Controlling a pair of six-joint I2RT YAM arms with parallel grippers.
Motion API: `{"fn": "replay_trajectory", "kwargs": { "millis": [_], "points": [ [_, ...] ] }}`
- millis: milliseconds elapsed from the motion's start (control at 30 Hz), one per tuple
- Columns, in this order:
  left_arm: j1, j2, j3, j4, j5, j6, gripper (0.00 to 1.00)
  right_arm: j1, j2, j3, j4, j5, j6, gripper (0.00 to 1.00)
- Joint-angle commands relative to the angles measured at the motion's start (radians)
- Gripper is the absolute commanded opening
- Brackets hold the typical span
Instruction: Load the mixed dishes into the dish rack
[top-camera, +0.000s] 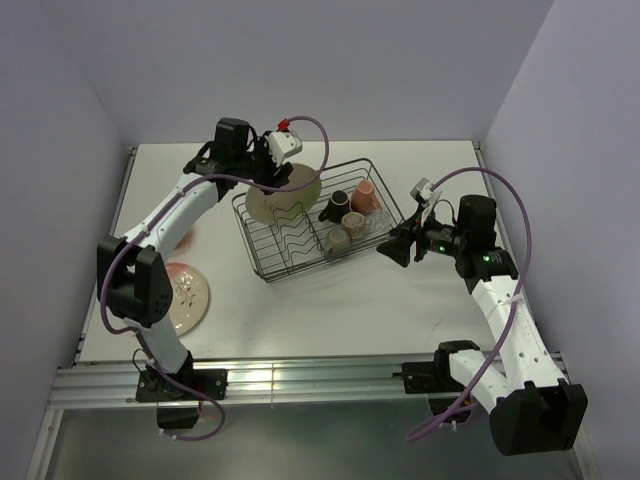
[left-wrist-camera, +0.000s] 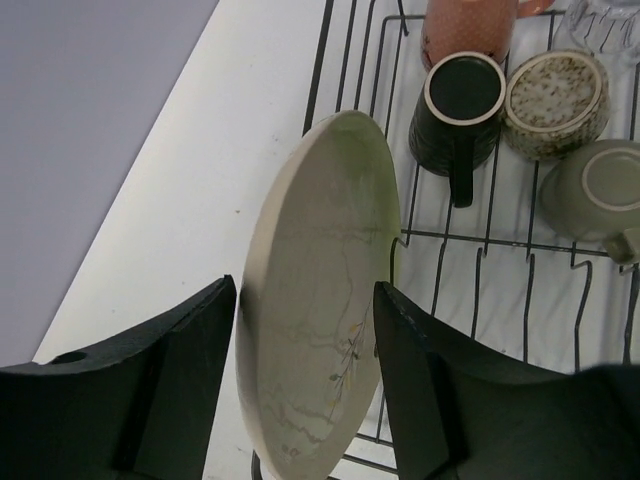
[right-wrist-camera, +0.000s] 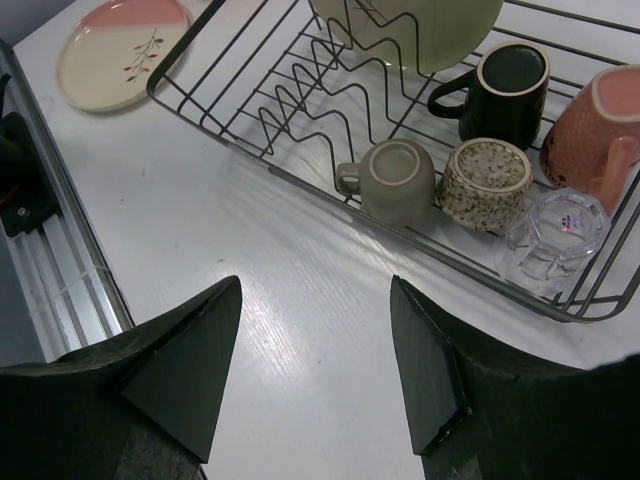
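The green-tinted plate stands on edge at the left end of the black wire dish rack, tilted. My left gripper is open, one finger on each side of the plate's rim, above it in the top view. Inside the rack sit a pink mug, a dark mug, a speckled cup, an olive mug upside down and a clear glass. The pink-tinted plate lies flat on the table at the left. My right gripper hangs open and empty by the rack's near right corner.
The wavy dividers in the rack's left half hold only the green plate. A pinkish thing shows partly under the left arm. An aluminium rail runs along the table's near edge. Walls close in behind and on both sides.
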Motion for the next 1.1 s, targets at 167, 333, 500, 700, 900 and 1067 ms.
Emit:
{"fn": "replay_trajectory", "kwargs": {
  "millis": [167, 333, 500, 700, 900, 1067],
  "points": [
    [-0.002, -0.158, -0.052, 0.117, -0.026, -0.087, 0.68, -0.006, -0.017, -0.005, 0.036, -0.01, 0.004, 0.69],
    [-0.002, -0.24, -0.055, 0.159, -0.137, -0.146, 0.73, -0.006, -0.021, -0.002, 0.025, -0.015, -0.004, 0.69],
    [-0.002, -0.349, -0.108, 0.199, -0.274, -0.276, 0.76, -0.006, -0.017, 0.019, -0.013, -0.013, -0.03, 0.69],
    [0.01, -0.599, -0.318, 0.199, -0.521, -0.599, 0.86, 0.018, 0.015, 0.062, -0.11, -0.009, -0.099, 0.68],
    [0.03, -0.753, -0.458, -0.046, -0.704, -1.014, 0.86, 0.138, 0.045, 0.07, -0.173, 0.031, -0.138, 0.68],
    [0.047, -0.791, -0.553, -0.341, -0.761, -1.367, 0.82, 0.294, 0.068, 0.073, -0.159, 0.074, -0.125, 0.68]
  ]
}}
